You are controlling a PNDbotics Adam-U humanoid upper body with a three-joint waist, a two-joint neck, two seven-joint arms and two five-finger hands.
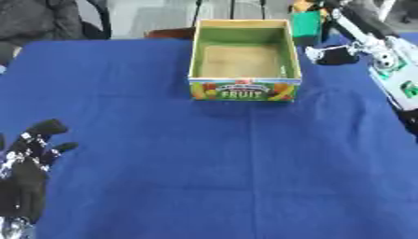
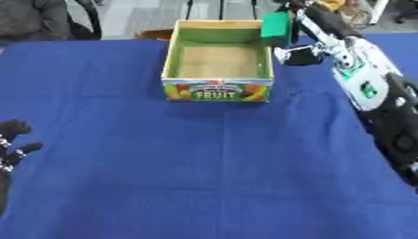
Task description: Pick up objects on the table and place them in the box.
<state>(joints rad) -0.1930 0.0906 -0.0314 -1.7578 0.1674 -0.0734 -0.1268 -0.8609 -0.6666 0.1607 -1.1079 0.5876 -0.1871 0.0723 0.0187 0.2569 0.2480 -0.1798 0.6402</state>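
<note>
Green and boxy, a small object [image 2: 277, 27] is hanging in the right hand [image 2: 303, 16] just off the far right corner of the box [image 2: 217, 89], at about the height of the box's rim and partly overlapping its right wall in the right eye view. Whether it is over the opening or just outside it is not something the views are settling. The right hand is showing near the top edge, and its fingers appear to be curling round the top of the green object, holding it clear of the table. The right arm [image 2: 363, 84], black with silver and white sections and green markings, is reaching in from the right side and stretching up toward that corner. The box is sitting upright on the blue tablecloth [image 1: 228, 163] near the far middle of the table, its green inner walls and brown floor showing, with a fruit label on the front face reading FRUIT. The left hand [image 1: 32, 158] is resting idle near the lower left corner, fingers pointing right and relaxed, holding nothing, well apart from the box.
</note>
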